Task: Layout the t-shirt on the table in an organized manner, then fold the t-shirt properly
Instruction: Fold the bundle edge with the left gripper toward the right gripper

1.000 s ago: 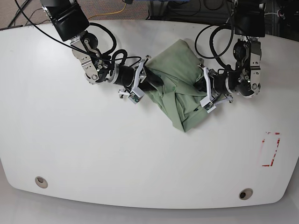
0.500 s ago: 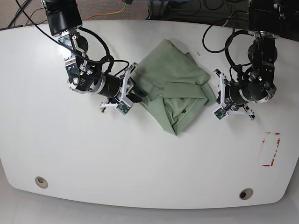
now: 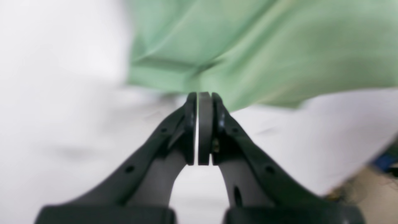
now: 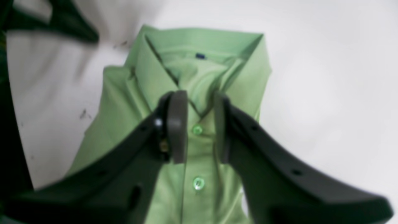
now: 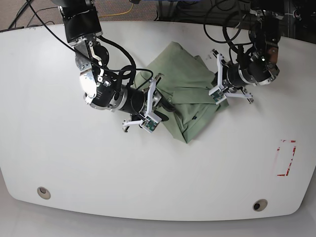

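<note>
The shirt (image 5: pixel 187 89) is a pale green bundle folded on the table (image 5: pixel 98 163), back of centre. The right wrist view shows its collar (image 4: pixel 205 43) and a buttoned placket. My right gripper (image 5: pixel 165 106) is over the shirt's left front part. In its own view the right gripper (image 4: pixel 199 96) is open a little, one finger on each side of the placket, just below the collar. My left gripper (image 5: pixel 216 96) is at the shirt's right edge. In its own blurred view the left gripper (image 3: pixel 199 93) is shut and empty, its tips at the cloth's (image 3: pixel 248 46) edge.
A red tape rectangle (image 5: pixel 285 158) is at the right. Two grommet holes (image 5: pixel 43 192) (image 5: pixel 259 205) sit near the front edge. Cables hang behind the table's back edge. Dark specks (image 4: pixel 82 114) mark the tabletop beside the shirt.
Both arms have closed back in on the shirt. The right gripper moved right, onto its front. The left gripper moved up and left to its right edge. The shirt has hardly moved.
</note>
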Robot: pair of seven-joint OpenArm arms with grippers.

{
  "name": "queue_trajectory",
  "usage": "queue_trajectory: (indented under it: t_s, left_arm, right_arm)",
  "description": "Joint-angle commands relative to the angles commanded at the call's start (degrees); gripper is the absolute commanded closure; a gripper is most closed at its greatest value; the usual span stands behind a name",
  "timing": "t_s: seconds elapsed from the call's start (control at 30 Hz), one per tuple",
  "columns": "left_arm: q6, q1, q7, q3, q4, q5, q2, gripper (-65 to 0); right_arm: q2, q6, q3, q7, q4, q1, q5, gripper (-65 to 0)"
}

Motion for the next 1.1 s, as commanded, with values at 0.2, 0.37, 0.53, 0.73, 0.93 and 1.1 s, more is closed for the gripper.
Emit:
queue_trajectory:
  t_s: [0.2, 0.37, 0.53, 0.73, 0.93, 1.1]
  left_arm:
    - [0.0, 1.8, -1.1, 3.7, -0.4, 0.2, 5.2, 0.0]
    - [0.0, 2.6, -4.5, 5.3, -1.6, 3.6, 8.4, 0.0]
    - [0.0, 2.4, -6.0, 6.3, -6.5, 8.5, 9.0, 0.0]
    - [0.0, -0.3, -8.0, 4.6, -12.0, 10.9, 6.9, 0.0]
    - [0.0, -3.4, -11.4, 4.0, -17.7, 10.6, 0.8, 0.0]
    - [0.0, -4.7, -13.2, 2.5, -19.2, 10.6, -3.3, 0.0]
  right_arm:
    - [-1.7, 0.70, -0.2, 7.5, -8.2, 1.0, -6.9, -11.6]
    - [-1.6, 3.91, 0.0, 12.3, -16.1, 1.7, -8.1, -7.3]
    - [-1.1, 3.91, 0.1, 17.1, -23.2, 1.8, -8.2, -7.0]
    - [1.1, 3.91, 0.1, 20.1, -26.1, 0.2, -7.8, -6.8]
    - [1.3, 3.91, 0.2, 19.7, -21.9, -3.4, -7.8, -6.7]
    - [1.1, 3.91, 0.2, 16.5, -16.8, -6.5, -8.1, -6.7]
